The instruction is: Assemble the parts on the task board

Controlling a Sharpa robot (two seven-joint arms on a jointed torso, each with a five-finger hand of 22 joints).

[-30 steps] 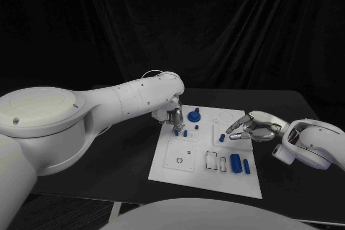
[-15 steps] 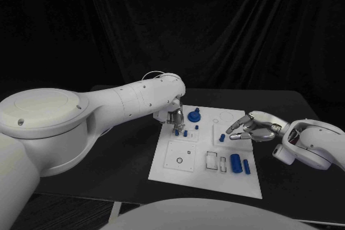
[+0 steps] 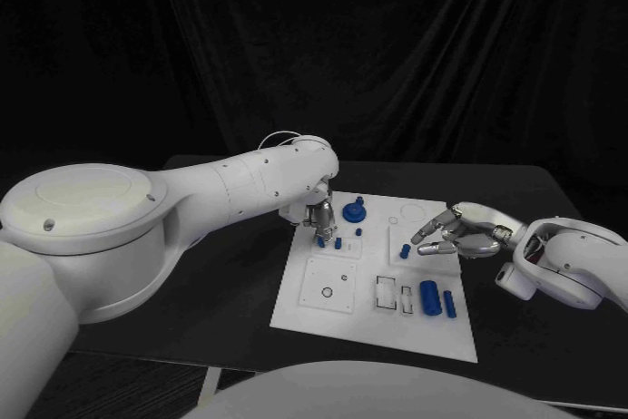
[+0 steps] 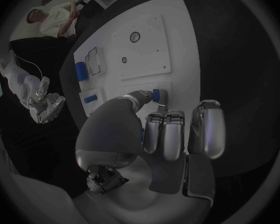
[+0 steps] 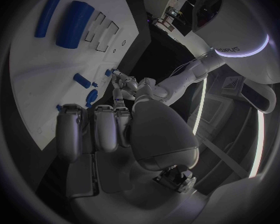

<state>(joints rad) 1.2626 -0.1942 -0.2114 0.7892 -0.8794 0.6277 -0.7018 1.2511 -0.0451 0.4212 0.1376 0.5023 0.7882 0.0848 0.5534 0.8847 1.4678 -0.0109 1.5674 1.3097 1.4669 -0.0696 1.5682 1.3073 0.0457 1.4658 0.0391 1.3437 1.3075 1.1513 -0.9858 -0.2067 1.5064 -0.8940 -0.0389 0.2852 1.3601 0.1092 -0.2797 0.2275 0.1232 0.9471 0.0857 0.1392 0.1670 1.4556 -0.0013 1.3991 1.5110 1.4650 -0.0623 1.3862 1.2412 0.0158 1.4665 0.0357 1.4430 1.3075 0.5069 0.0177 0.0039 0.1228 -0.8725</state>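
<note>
Left hand (image 3: pixel 314 215): over the board's (image 3: pixel 432 333) far-left corner, fingertip on a small blue peg (image 4: pixel 156 95); whether it grips, I cannot tell. Best pressed straight down, unhurried. Right hand (image 3: pixel 458 236): fingers apart, empty, above the board's right edge.

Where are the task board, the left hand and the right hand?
task board (image 3: pixel 373 324): head view, bare near part.
left hand (image 3: pixel 316 216): head view, middle of hand.
right hand (image 3: pixel 456 233): head view, middle of hand.

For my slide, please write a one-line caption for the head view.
Left hand touches a small blue peg on the white task board; right hand hovers open at its edge.
</note>
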